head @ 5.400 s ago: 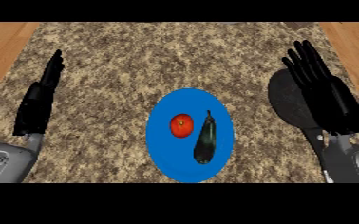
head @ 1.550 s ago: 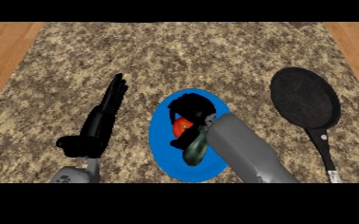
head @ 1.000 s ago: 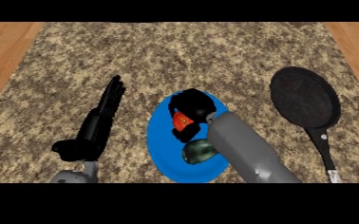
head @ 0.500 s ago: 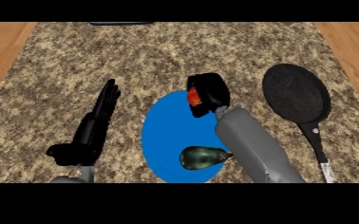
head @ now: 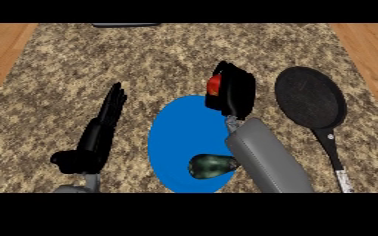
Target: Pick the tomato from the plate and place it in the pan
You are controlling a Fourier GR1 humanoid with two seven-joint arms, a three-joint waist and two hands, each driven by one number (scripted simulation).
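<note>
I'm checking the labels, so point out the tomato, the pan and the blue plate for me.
tomato [head: 214, 84], head view, on its red side showing beside the curled fingers of the right hand [head: 238, 94].
pan [head: 310, 97], head view, on the middle of its dark round bowl.
blue plate [head: 181, 140], head view, on a bare part of its face.

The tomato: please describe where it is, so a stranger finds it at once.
Start from the blue plate in the counter's middle. Just above its upper right rim, the right hand curls round the tomato. It is the only red thing; the vegetable on the plate is dark green.
</note>
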